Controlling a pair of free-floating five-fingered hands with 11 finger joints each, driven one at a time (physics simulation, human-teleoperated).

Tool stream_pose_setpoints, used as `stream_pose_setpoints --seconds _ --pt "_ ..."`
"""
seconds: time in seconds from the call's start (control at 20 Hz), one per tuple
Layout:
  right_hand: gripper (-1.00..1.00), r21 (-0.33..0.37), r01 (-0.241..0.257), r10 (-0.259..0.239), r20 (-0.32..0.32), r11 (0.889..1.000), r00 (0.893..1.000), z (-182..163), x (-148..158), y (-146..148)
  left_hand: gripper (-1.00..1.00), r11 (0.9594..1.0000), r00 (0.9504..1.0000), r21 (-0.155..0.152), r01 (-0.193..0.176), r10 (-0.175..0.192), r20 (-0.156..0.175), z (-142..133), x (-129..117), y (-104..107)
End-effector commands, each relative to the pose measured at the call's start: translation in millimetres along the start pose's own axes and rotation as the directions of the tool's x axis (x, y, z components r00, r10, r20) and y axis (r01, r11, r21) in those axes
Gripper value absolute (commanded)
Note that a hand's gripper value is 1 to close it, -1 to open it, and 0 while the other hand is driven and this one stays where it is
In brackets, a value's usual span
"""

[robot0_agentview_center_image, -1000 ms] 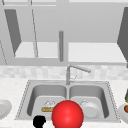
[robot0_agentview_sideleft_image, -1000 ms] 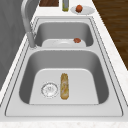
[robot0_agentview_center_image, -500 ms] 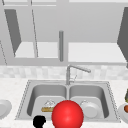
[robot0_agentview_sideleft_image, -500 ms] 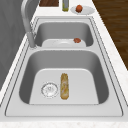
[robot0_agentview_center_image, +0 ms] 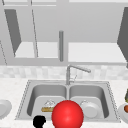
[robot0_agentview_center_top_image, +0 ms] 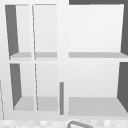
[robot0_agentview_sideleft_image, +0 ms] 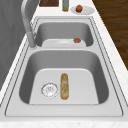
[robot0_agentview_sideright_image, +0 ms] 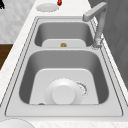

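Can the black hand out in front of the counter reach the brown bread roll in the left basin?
Probably yes: the left hand hovers out in front of the counter, and the brown bread roll lies uncovered on the basin floor beside the drain.

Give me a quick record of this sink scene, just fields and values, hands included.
Left hand: black, out in front of the counter
Left basin: bread roll lying beside the drain
Right basin: white plate
Faucet: behind the divider, spout toward the right basin
Red ball: in the foreground, front view

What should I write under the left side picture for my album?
A bread roll lies beside the drain in the near sink basin; a plate sits in the far one.
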Motion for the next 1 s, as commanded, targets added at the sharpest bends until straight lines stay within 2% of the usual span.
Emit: stream_pose_setpoints --seconds 0.0,0.2,0.55,0.95 --pt "-1.00 -0.001 -0.011 0.011 -0.005 1.000 1.000 2.8 8.1 -10.2 0.00 1.0000 1.0000 0.000 0.000 0.000 0.000 0.0 0.0 0.0" --pt "-1.00 0.000 -0.025 0.025 -0.015 1.000 1.000 17.4 9.7 -28.0 0.00 1.0000 1.0000 0.000 0.000 0.000 0.000 0.0 0.0 0.0" --pt "-1.00 -0.072 -0.045 0.042 -0.047 0.996 0.998 59.8 22.8 -41.6 0.00 1.0000 1.0000 0.000 0.000 0.000 0.000 0.0 0.0 0.0" --pt "-1.00 -0.098 -0.049 0.042 -0.069 0.994 0.997 96.6 32.4 -20.7 0.00 1.0000 1.0000 0.000 0.000 0.000 0.000 0.0 0.0 0.0"
